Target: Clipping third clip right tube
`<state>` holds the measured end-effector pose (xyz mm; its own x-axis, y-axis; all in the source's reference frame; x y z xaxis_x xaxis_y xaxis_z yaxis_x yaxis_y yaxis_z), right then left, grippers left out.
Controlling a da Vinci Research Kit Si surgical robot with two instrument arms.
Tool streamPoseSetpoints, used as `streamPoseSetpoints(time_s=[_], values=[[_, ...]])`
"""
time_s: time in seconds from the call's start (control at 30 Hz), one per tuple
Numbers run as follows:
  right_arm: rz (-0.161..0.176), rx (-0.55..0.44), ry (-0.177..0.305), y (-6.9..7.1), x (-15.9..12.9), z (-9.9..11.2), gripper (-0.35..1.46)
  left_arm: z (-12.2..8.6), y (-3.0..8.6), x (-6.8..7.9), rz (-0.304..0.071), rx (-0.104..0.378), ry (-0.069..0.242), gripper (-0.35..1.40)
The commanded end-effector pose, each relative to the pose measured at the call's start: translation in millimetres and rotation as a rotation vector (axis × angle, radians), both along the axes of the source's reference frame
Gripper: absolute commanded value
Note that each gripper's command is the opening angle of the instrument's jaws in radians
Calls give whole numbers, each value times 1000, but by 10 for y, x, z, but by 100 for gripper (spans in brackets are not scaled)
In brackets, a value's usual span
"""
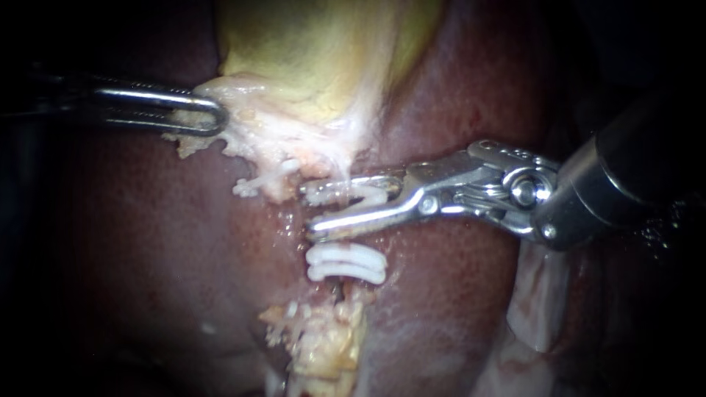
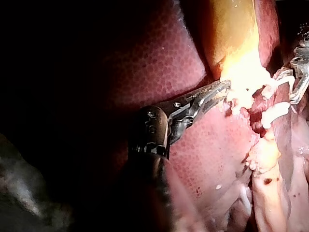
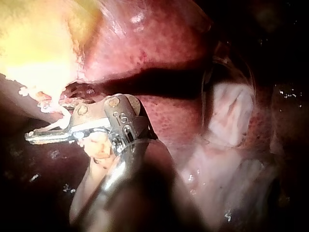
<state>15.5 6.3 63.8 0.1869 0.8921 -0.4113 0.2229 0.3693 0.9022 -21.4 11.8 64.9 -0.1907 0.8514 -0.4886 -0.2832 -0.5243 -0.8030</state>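
My right instrument (image 1: pixel 312 207) comes in from the right, its jaws open on either side of a tube. A white clip (image 1: pixel 346 195) lies between them, still open around the tube. More white clips (image 1: pixel 346 263) sit on the same tube just below the lower jaw. In the right wrist view the same jaws (image 3: pixel 34 137) point at the pale tissue. My left instrument (image 1: pixel 209 116) is shut on the frayed pale edge of the gallbladder (image 1: pixel 309 66), also shown in the left wrist view (image 2: pixel 226 88).
Dark red liver (image 1: pixel 147 257) surrounds the site. Another small white clip (image 1: pixel 254 185) sits on a stub left of the tube. Yellowish fatty tissue (image 1: pixel 323 342) hangs below the clips. A pale fold (image 1: pixel 540 301) lies under the right shaft.
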Motion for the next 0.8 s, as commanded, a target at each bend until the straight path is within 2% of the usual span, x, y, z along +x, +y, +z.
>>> streamPoseSetpoints(time_s=[0.03, 0.23, 0.3, 0.33, 0.4, 0.8], values=[[9, -1, -5, 0, 0, 0, 25, 0, 0, 0, 0, 0, 0, -35], [33, -3, -21, 0, -1, 0, -8, 0, 0, 0, 0, 0, 0, -35], [32, 8, -23, -1, -1, 1, -32, 0, 0, 0, 0, 0, 0, -35], [31, 19, -26, -1, -2, 2, -35, 0, 0, 0, 0, 0, 0, -35], [39, 35, -33, -3, -3, 4, -35, 0, 0, 0, 0, 0, 0, -35], [37, 27, -36, -8, -2, 13, -35, 0, 0, 0, 0, 0, 0, -35]])
